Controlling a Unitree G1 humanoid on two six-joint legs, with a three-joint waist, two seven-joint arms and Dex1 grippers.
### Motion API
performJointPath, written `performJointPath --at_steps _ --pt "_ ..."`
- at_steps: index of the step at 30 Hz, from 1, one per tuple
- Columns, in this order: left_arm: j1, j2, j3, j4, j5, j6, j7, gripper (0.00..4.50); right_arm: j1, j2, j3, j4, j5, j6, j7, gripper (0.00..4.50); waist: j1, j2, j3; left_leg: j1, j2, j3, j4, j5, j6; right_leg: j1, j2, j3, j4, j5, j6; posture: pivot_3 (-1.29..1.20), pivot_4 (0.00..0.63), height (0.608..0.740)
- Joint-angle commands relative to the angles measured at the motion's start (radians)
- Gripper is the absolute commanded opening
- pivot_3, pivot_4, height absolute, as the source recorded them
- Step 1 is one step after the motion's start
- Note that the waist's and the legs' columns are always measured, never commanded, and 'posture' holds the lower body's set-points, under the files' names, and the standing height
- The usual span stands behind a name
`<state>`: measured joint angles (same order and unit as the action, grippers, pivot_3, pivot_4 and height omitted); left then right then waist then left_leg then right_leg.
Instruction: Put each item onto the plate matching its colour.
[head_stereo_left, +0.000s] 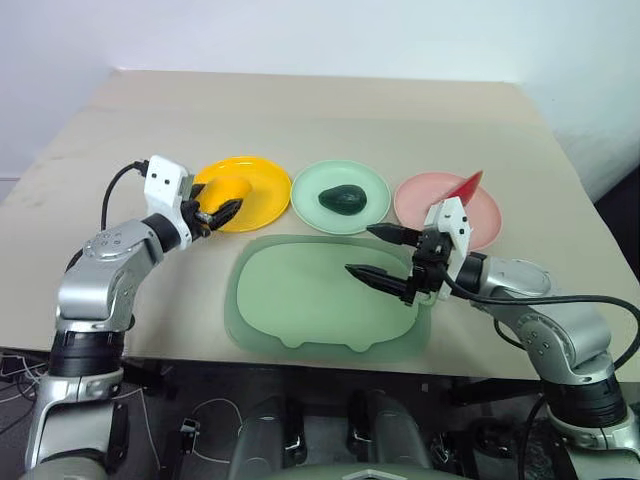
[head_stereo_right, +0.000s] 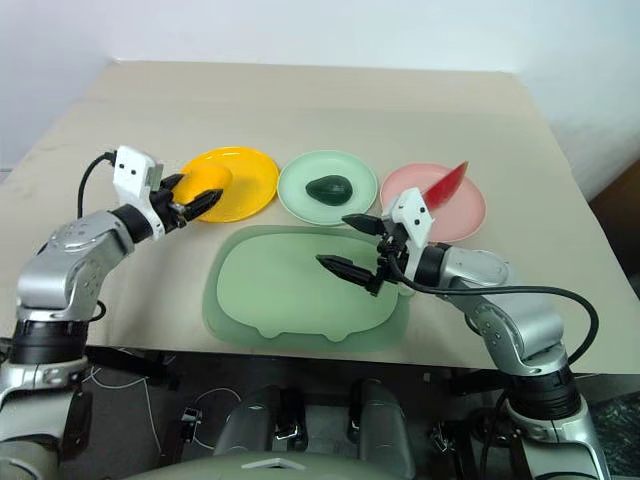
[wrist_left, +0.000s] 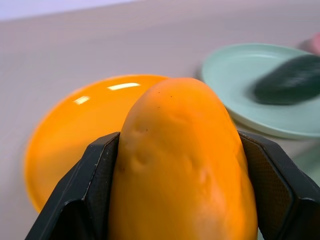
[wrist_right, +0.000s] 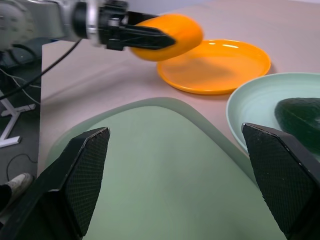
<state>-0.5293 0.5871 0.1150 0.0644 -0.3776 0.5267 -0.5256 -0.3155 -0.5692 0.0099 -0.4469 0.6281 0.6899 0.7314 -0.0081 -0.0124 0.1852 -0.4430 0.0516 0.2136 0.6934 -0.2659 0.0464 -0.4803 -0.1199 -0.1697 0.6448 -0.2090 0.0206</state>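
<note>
Left gripper (head_stereo_left: 215, 215) clamped on the mango (wrist_left: 182, 165), one black finger (wrist_left: 87, 192) pressed against each side of the fruit. The mango hangs in the air at the near-left edge of the yellow plate (head_stereo_left: 262, 190), above the rim rather than resting on it; right wrist view shows clear space between fruit and plate. Gripper points roughly level, toward the plates.

Right gripper (head_stereo_left: 385, 255) spread wide and holding nothing, fingers (wrist_right: 82, 172) well apart. It hovers over the right part of the tray (head_stereo_left: 290, 300), just near of the green plate (head_stereo_left: 370, 195).

Three plates sit in a row on the table (head_stereo_left: 330, 110), behind the tray: yellow on the left, green in the middle, pink plate (head_stereo_left: 420, 195) on the right. Yellow and green rims lie just beside each other; green and pink likewise close.

Avocado (head_stereo_left: 343, 200) lies on the green plate, near its middle. Watermelon (head_stereo_left: 465, 185) rests on the pink plate, red face up, tilted so its tip points away to the right; the right wrist's white housing hides part of that plate.

Tray is translucent green, rounded, its far edge just beside the yellow and green plates. No item lies on it.
</note>
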Motion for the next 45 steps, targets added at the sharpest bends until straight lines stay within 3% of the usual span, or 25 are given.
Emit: performJointPath --at_steps 1,13,17,22,28,33,39,45 --pt "-0.071 -0.031 -0.024 0.107 0.062 -0.081 0.008 3.15 -0.017 0.009 -0.006 -0.014 -0.005 -0.021 -0.008 4.50 -0.002 0.000 0.000 0.000 0.000 0.000 0.000 0.000 0.000 0.000 0.000 0.000 0.000 0.000 0.000 0.00 0.150 0.696" --pt "-0.309 -0.147 -0.046 0.593 0.191 -0.328 0.022 3.15 -0.035 0.017 0.009 -0.005 -0.029 -0.019 -0.026 4.50 -0.006 -0.001 0.000 -0.001 0.001 0.000 0.003 -0.001 0.002 0.000 0.000 0.000 0.002 0.000 0.001 0.00 0.150 0.696" --pt "-0.318 -0.151 -0.039 0.630 0.190 -0.334 0.015 4.38 -0.038 0.021 0.006 -0.008 -0.031 -0.018 -0.035 4.50 -0.006 -0.001 0.001 -0.001 0.001 0.000 0.003 -0.001 0.002 0.000 0.000 -0.001 0.002 0.000 0.001 0.00 0.150 0.696" --pt "-0.303 -0.150 -0.020 0.611 0.176 -0.339 0.016 4.49 -0.036 0.022 0.008 -0.005 -0.035 -0.022 -0.038 4.50 -0.003 -0.001 0.001 -0.001 0.001 0.000 0.005 -0.001 0.002 0.000 0.000 -0.001 0.002 0.000 0.001 0.00 0.150 0.696" --pt "-0.237 -0.136 0.009 0.429 0.126 -0.289 -0.032 4.49 -0.034 0.023 -0.001 -0.007 -0.028 -0.028 -0.030 4.50 -0.005 -0.001 0.001 -0.001 0.001 0.000 0.005 -0.001 0.003 0.000 0.000 -0.001 0.003 0.000 0.001 0.00 0.150 0.696" --pt "-0.125 -0.087 0.072 0.146 0.044 -0.201 -0.061 4.49 -0.021 0.024 -0.017 -0.030 -0.010 -0.035 -0.028 4.50 -0.009 -0.001 0.001 -0.001 0.001 0.000 0.005 -0.001 0.003 0.001 0.000 -0.001 0.003 0.000 0.001 0.00 0.150 0.696" --pt "0.110 0.012 0.150 -0.162 -0.124 -0.094 -0.213 4.49 -0.002 0.044 -0.048 -0.046 0.025 -0.032 -0.055 4.50 -0.009 -0.001 0.001 0.000 0.001 0.000 0.005 -0.001 0.003 0.001 0.001 0.000 0.003 0.000 0.001 0.00 0.150 0.696" --pt "0.358 0.053 0.261 -0.276 -0.253 -0.122 -0.361 4.49 0.034 0.101 -0.102 -0.062 0.042 -0.081 -0.101 4.50 -0.002 0.000 0.001 0.000 0.001 0.000 0.004 -0.002 0.002 0.001 0.000 0.000 0.001 -0.002 -0.001 0.00 0.150 0.696"
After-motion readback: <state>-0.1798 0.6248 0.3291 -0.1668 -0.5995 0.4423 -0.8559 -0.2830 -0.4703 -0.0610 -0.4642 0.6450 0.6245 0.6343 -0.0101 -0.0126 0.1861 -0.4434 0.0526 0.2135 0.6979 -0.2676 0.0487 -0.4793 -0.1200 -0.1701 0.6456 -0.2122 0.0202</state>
